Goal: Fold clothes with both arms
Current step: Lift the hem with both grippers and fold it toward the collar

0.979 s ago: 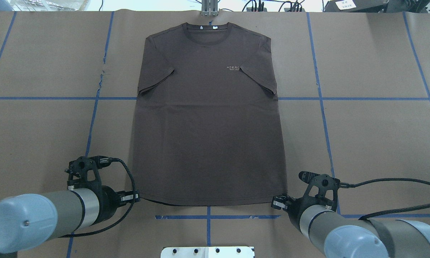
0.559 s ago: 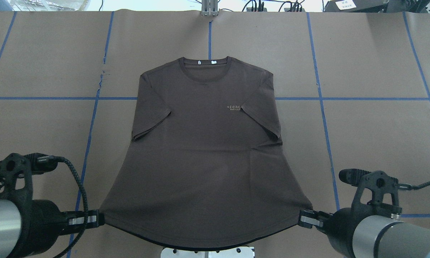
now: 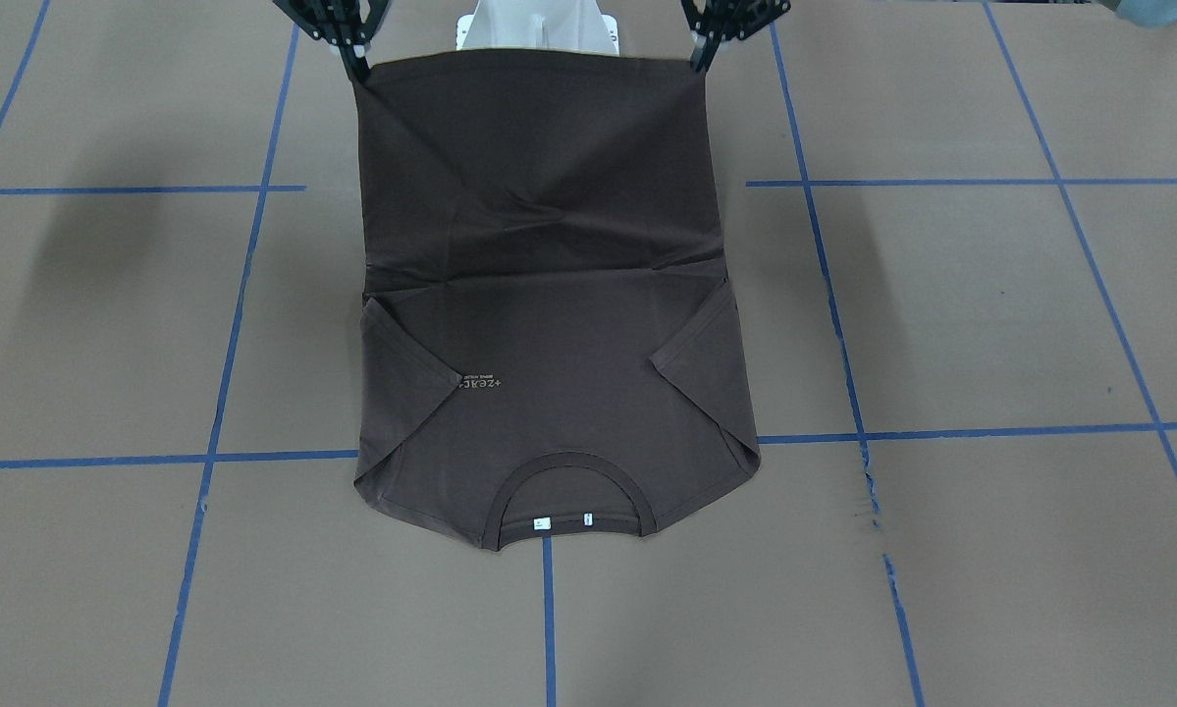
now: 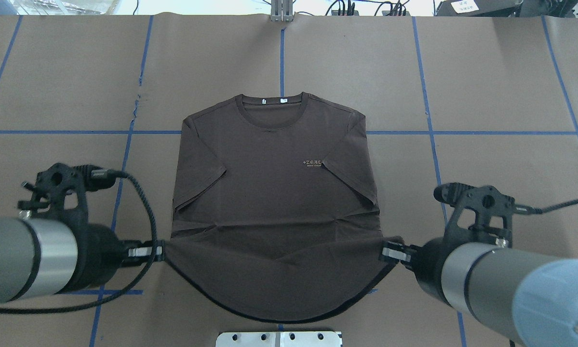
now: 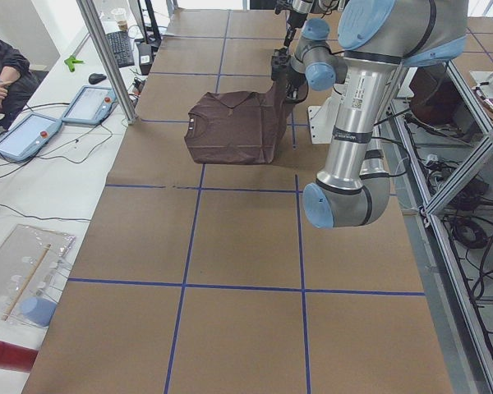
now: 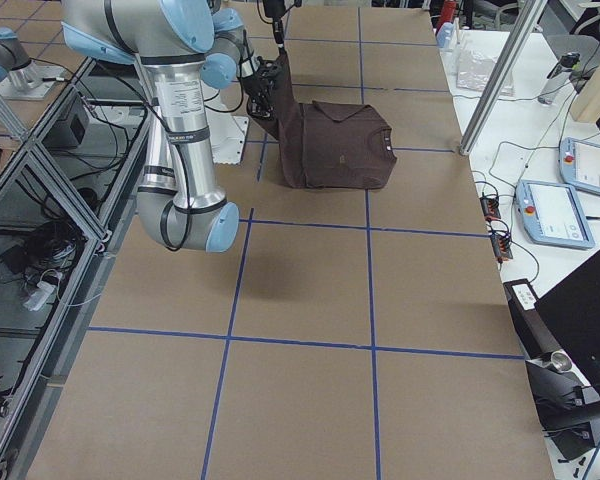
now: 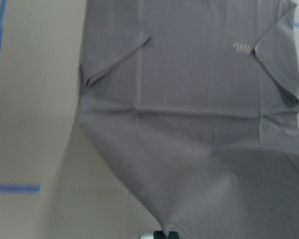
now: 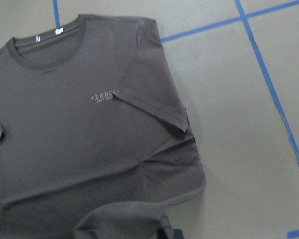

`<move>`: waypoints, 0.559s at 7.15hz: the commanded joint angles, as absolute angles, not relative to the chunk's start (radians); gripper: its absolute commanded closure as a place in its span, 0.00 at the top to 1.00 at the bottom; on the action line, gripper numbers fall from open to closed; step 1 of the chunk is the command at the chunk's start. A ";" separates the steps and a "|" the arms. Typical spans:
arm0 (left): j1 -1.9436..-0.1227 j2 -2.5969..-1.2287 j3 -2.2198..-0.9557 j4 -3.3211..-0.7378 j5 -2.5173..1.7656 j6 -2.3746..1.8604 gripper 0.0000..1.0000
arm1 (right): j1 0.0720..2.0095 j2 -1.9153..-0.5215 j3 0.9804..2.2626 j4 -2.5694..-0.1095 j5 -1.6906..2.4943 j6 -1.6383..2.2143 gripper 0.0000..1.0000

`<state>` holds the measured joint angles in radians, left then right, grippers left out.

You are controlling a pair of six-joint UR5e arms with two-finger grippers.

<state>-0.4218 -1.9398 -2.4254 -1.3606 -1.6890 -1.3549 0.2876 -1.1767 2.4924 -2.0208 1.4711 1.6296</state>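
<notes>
Front view: the T-shirt (image 3: 549,393) lies chest-up in the middle of the table (image 3: 990,314), collar toward the operators' side, sleeve edges flat. Its hem edge is held up, hanging slack in a curve between the two arms.

Overhead: the left gripper (image 4: 156,251) and right gripper (image 4: 389,251) each pinch a hem corner tight, and the hem sags in a curve between them. Brown surface crossed by blue tape lines (image 4: 486,132) spreads wide on both sides and beyond the collar.

Side views: the lower half rises off the table.

Wrist views: creases run across the waist.
</notes>
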 commanded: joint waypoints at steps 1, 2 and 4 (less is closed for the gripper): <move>-0.617 -2.025 -2.231 -1.373 -1.727 -1.151 0.00 | 0.519 -1.074 2.311 -2.011 1.593 1.521 0.00; -0.673 -2.051 -2.150 -1.411 -1.741 -1.097 0.00 | 0.582 -1.034 2.202 -1.962 1.597 1.490 0.00; -0.731 -2.063 -1.942 -1.591 -1.738 -1.083 0.00 | 0.652 -1.014 1.930 -1.698 1.597 1.480 0.00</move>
